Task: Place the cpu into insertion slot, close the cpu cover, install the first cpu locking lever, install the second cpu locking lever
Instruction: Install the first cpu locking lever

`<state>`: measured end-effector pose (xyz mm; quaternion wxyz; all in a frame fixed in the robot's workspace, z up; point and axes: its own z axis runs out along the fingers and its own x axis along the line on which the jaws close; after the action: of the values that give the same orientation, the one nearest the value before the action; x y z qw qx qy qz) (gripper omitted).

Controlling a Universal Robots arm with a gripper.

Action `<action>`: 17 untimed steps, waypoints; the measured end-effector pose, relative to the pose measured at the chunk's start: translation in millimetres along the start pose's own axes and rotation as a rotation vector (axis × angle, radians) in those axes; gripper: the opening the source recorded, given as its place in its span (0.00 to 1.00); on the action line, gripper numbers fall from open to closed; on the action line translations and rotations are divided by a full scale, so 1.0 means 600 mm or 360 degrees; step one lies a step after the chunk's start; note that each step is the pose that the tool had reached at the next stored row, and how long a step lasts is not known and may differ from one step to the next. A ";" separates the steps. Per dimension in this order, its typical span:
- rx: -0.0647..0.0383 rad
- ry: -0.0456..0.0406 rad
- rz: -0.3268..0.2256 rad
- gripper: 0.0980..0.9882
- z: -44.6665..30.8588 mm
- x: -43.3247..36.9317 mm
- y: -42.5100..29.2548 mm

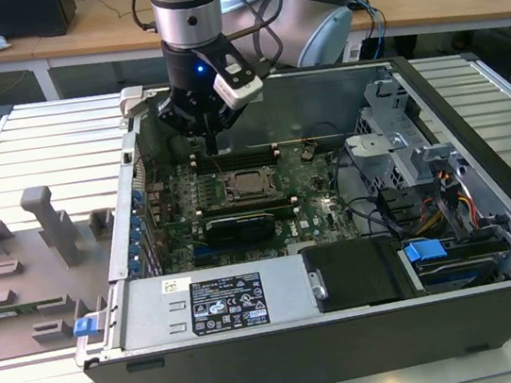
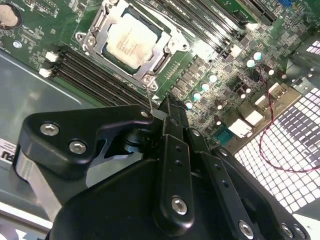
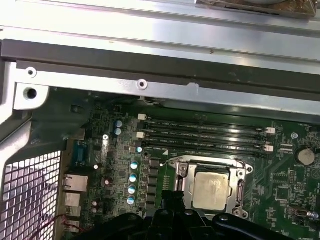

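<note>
The cpu [image 1: 247, 185] [image 2: 131, 42] [image 3: 213, 188] lies flat in the insertion slot [image 2: 165, 64] on the green motherboard. The silvery cpu cover [image 2: 95, 36] [image 3: 186, 170] lies down around it, and the chip shows through its window. From one socket corner a thin wire locking lever [image 2: 149, 97] rises to my gripper [image 2: 169, 102] [image 1: 214, 146] [image 3: 172, 198]. The gripper hangs just beside the socket with its fingers together. The lever's upper end meets the fingertips; it is not pinched between them.
The motherboard [image 1: 316, 183] sits deep inside an open computer case [image 1: 286, 340], whose metal wall [image 3: 150, 55] runs close behind the gripper. Memory slots [image 3: 205, 132] lie beside the socket. A drive cage and cables [image 1: 414, 169] fill the exterior view's right. A grey fixture [image 1: 19, 272] stands outside at the exterior view's left.
</note>
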<state>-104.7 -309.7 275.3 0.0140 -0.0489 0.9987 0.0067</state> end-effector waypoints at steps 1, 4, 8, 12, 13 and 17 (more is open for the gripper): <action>0.0000 0.0000 0.0000 0.01 0.001 0.007 0.002; 0.0000 0.0000 0.0000 0.01 0.005 0.031 0.008; 0.0000 0.0000 0.0000 0.01 0.024 0.029 0.042; 0.0000 0.0000 0.0000 0.01 0.027 0.011 0.041; 0.0001 0.0000 0.0000 0.01 0.027 0.003 0.040; 0.0001 0.0000 0.0000 0.01 0.029 -0.013 0.039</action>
<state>-99.0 -285.6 258.4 0.0140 -0.0488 0.9987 0.0065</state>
